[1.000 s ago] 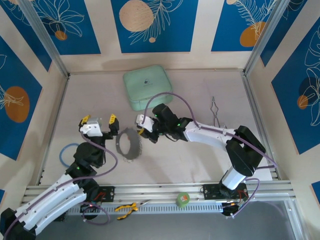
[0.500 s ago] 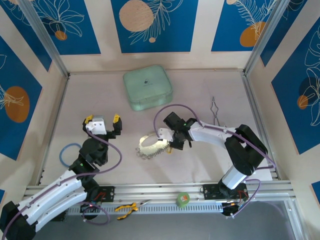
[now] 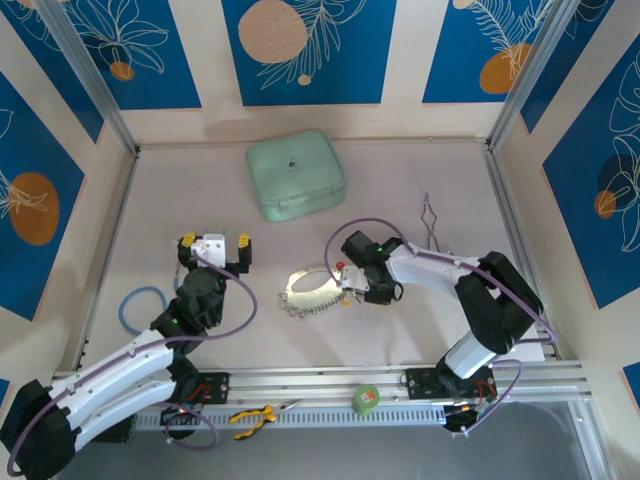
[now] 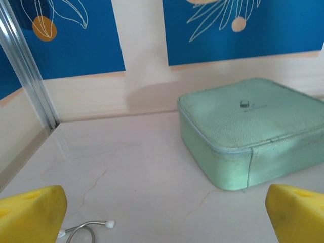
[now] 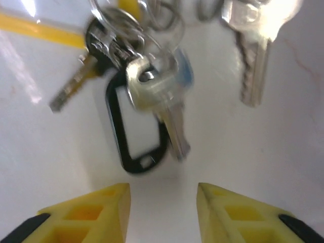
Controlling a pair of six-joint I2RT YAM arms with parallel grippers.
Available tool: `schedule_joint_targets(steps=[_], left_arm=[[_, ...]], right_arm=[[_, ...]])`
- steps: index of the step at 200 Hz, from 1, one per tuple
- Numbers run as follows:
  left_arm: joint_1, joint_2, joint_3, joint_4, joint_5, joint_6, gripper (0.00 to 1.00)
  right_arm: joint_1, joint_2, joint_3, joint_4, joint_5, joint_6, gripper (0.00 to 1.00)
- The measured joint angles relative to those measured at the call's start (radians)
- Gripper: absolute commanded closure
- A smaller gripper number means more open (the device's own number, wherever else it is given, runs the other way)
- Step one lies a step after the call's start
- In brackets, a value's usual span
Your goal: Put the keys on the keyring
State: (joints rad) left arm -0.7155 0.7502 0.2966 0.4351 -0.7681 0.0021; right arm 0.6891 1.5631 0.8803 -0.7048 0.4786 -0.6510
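Keyring (image 3: 308,284) beside right tool (image 3: 347,290), well apart from table edges (image 3: 300,143).

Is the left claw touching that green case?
Apart. The top view shows the open left gripper well short of the case, with bare table between them.

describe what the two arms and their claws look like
Both have white shells and black joints. The left arm and the right arm each carry a looping purple cable. The left claw has a white block body and black fingers tipped in yellow. The right claw has yellow wedge-shaped fingertips with moulded hollows.
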Motion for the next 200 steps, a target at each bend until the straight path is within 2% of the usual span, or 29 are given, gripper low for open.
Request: schedule_joint_targets(steps=[19,24,40,59,82,96,120,150,200], left_arm=[[0.021,0.042,0.011,-0.008,0.011,0.018,0.00],[0.029,0.051,0.013,-0.008,0.018,0.022,0.00],[0.072,0.075,0.018,-0.010,0.044,0.022,0.00],[0.157,0.104,0.019,-0.010,0.087,0.021,0.01],[0.276,0.137,0.010,0.004,0.122,0.002,0.00],[0.333,0.153,-0.010,0.027,0.142,-0.005,0.00],[0.398,0.211,-0.039,0.101,0.197,-0.002,0.00],[0.435,0.375,-0.051,0.220,0.264,0.015,0.00],[0.455,0.630,-0.073,0.490,0.327,0.086,0.01]], right_arm=[[-0.047,-0.108,0.000,0.016,-0.078,0.055,0.35],[-0.065,-0.148,0.000,0.026,-0.109,0.079,0.22],[-0.144,-0.305,-0.024,0.135,-0.251,0.167,0.10],[-0.284,-0.517,-0.140,0.378,-0.381,0.324,0.05],[-0.440,-0.641,-0.325,0.659,-0.406,0.483,0.04],[-0.514,-0.622,-0.405,0.770,-0.400,0.547,0.04],[-0.597,-0.498,-0.481,0.930,-0.381,0.600,0.04],[-0.639,-0.307,-0.553,1.221,-0.394,0.640,0.02],[-0.687,-0.140,-0.549,1.472,-0.489,0.679,0.01]])
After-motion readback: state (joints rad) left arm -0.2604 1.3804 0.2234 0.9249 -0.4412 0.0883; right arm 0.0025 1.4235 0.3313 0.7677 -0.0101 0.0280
